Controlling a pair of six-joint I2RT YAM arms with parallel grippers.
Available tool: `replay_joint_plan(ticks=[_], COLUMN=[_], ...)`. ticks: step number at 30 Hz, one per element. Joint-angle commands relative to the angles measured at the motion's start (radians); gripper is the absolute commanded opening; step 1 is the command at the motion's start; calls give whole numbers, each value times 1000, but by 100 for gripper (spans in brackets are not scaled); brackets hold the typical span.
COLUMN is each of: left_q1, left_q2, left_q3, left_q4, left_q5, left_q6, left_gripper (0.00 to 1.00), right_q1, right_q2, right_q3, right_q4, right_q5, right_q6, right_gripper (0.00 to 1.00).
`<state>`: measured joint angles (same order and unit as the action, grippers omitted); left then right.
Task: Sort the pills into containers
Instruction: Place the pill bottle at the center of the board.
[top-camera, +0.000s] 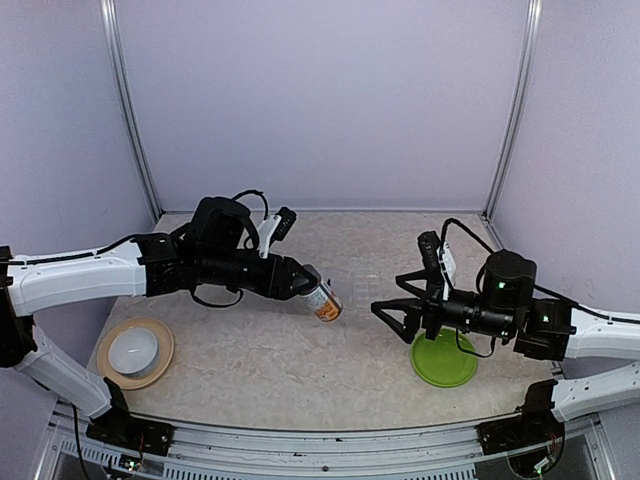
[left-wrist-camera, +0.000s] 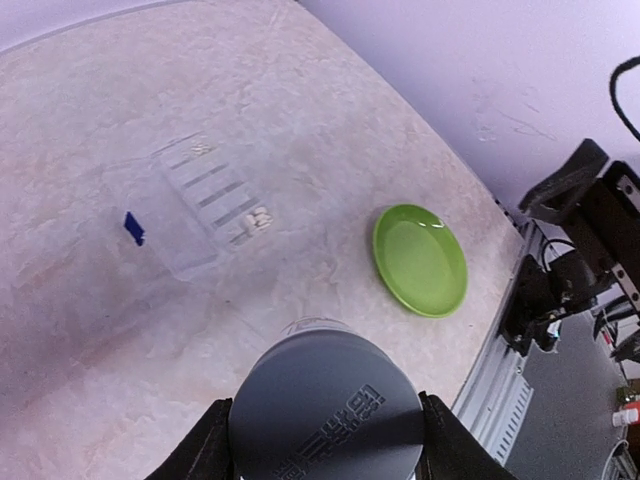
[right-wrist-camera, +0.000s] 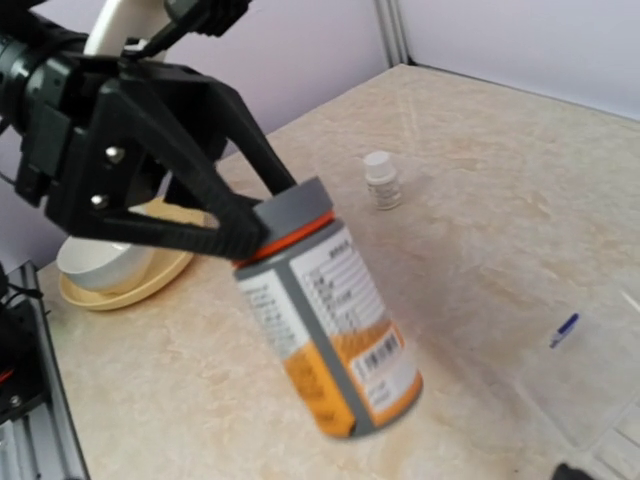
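While the white bowl (top-camera: 133, 347) sits on its tan plate (top-camera: 165, 355) at your far left, your left gripper (top-camera: 305, 281) pinches the orange and white bottle (top-camera: 324, 302) by its gray cap (right-wrist-camera: 292, 208). It holds the bottle tilted over the middle of the table (top-camera: 250, 370), label end lower. The vial (right-wrist-camera: 381, 180), white-capped, stands upright on the table beyond the bottle, apart from it. A clear tray (left-wrist-camera: 190, 210) holding a few pale pills (left-wrist-camera: 257, 220) lies flat, right of the bottle. Your right gripper (top-camera: 390, 297) is spread wide with nothing between its fingers, near the green plate (top-camera: 444, 360).
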<state>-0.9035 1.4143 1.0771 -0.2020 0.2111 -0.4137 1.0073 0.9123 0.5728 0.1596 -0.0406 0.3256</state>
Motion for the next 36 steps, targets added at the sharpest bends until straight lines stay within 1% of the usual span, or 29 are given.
replay_joint_plan(ticks=[1, 6, 10, 13, 23, 31, 36], left_q1=[27, 61, 91, 105, 133, 181, 212], left_q2=[-29, -11, -2, 9, 92, 182, 251], left_q3=[-9, -15, -32, -34, 28, 76, 127], left_q4=[-49, -90, -74, -65, -80, -61, -56], left_q5=[-103, -196, -228, -285, -426, -492, -495], left_q6=[34, 42, 42, 42, 89, 110, 124], left_gripper=[32, 31, 30, 30, 31, 30, 30], right_q1=[-5, -5, -5, -5, -5, -6, -6], right_q2=[2, 9, 17, 23, 32, 37, 36], right_q3=[-1, -1, -3, -2, -2, -5, -12], right_q4=[-15, -17, -16, -12, -21, -31, -32], right_q5=[38, 52, 52, 50, 74, 83, 84], right_q6=[-7, -6, -2, 3, 9, 11, 17], right_gripper=[100, 100, 100, 100, 100, 100, 100])
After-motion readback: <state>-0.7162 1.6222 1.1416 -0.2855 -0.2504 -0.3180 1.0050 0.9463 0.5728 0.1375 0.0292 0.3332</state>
